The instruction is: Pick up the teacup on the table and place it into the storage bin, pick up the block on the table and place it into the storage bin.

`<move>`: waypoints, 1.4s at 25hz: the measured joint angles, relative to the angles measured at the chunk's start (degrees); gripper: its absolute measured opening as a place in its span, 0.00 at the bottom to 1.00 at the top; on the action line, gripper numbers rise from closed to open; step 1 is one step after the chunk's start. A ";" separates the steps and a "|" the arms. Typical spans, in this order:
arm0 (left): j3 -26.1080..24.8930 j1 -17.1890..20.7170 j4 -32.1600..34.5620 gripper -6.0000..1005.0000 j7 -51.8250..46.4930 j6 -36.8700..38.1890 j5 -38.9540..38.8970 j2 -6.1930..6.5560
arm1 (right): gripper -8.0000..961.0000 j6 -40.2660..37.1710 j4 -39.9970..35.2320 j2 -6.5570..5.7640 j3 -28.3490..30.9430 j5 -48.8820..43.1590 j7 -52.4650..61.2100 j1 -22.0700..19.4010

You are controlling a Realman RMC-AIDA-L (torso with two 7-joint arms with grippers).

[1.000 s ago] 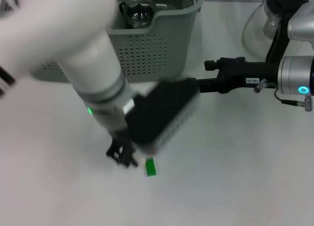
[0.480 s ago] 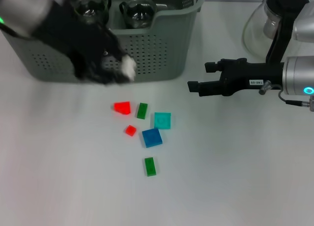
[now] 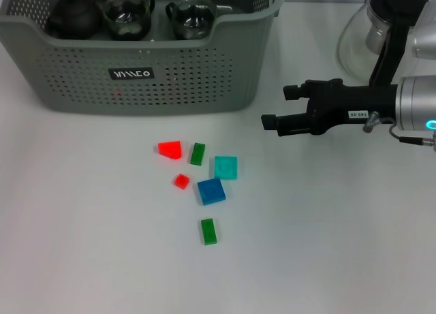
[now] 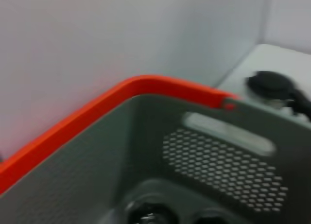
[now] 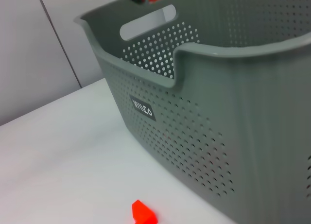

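Grey-green storage bin (image 3: 197, 75): tabletop's far-left corner, holding two teacups (image 3: 126, 14) and a round black item. Six loose blocks (image 3: 211, 191): mid-table, in front of the bin. Right gripper (image 3: 276, 107): parked near the right edge, jaws parted, empty. Left gripper: over the bin, fingers unseen, state cannot be told.

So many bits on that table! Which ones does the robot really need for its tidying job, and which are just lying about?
Part of the job:
- storage bin
- teacups already inside it
- six blocks on the table, such as the blue block
- right gripper, open, hovering beside the bin

Just lying about:
- glass carafe
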 joint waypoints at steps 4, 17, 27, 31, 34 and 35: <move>2.75 0.10 -3.69 0.44 -4.76 -8.96 1.36 0.06 | 0.98 -0.73 0.00 -0.13 0.00 -0.04 -0.21 0.08; -1.31 1.88 0.15 0.53 -10.69 -8.45 -1.11 1.29 | 0.98 -5.92 -0.59 -0.90 0.44 -0.08 -0.73 -0.63; -1.22 7.75 10.12 0.94 -0.20 22.60 -21.03 -2.74 | 0.98 -20.45 -0.82 -2.60 3.41 0.19 -5.49 -0.78; 7.67 12.07 10.77 0.95 4.93 23.15 -20.60 -5.37 | 0.98 -22.80 -0.81 -3.53 3.48 -0.02 -4.05 -0.34; 13.28 13.69 10.67 0.95 6.35 22.71 -19.99 -6.38 | 0.98 -22.24 -0.80 -4.02 3.51 -0.06 -2.66 -0.01; 15.07 13.97 10.57 0.95 6.69 22.66 -19.34 -6.75 | 0.98 -21.85 -0.80 -4.04 3.52 -0.07 -2.55 0.06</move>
